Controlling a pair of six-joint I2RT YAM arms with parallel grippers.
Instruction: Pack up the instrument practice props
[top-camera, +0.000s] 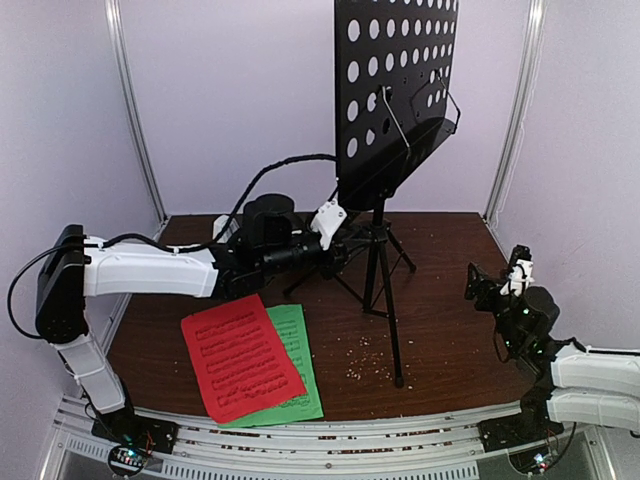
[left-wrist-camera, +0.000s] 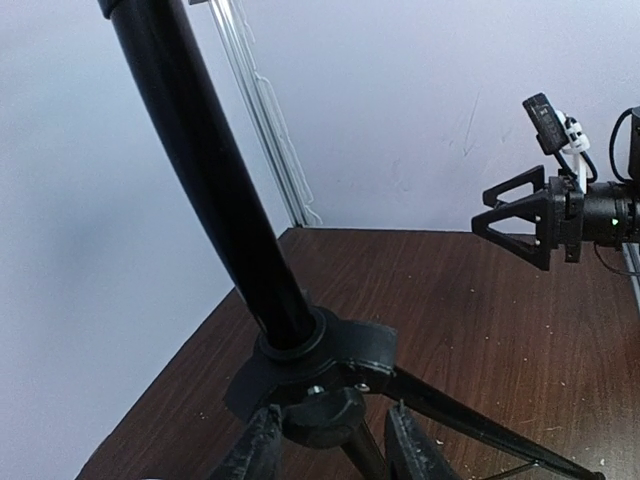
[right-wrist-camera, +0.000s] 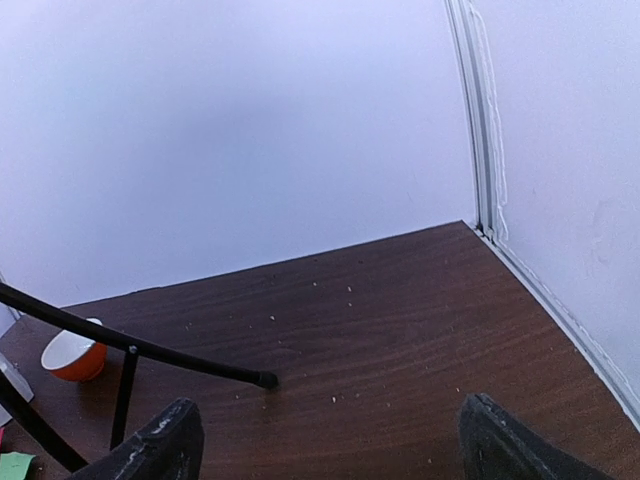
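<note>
Print on red page (top-camera: 240, 355) illegibly small; left end effector (left-wrist-camera: 335, 455) apart at music stand hub (left-wrist-camera: 340, 345); right end effector (right-wrist-camera: 330, 445) apart.

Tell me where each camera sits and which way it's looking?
Top external: above and behind the arms, looking down at the table, music stand and red page; both arms show.
Left wrist: low by the stand's pole, facing the right gripper; left gripper sits at the tripod hub.
Right wrist: low, facing the back wall, a stand leg and bowl; its open fingers show.
Shared: both wrist views catch the stand.
</note>
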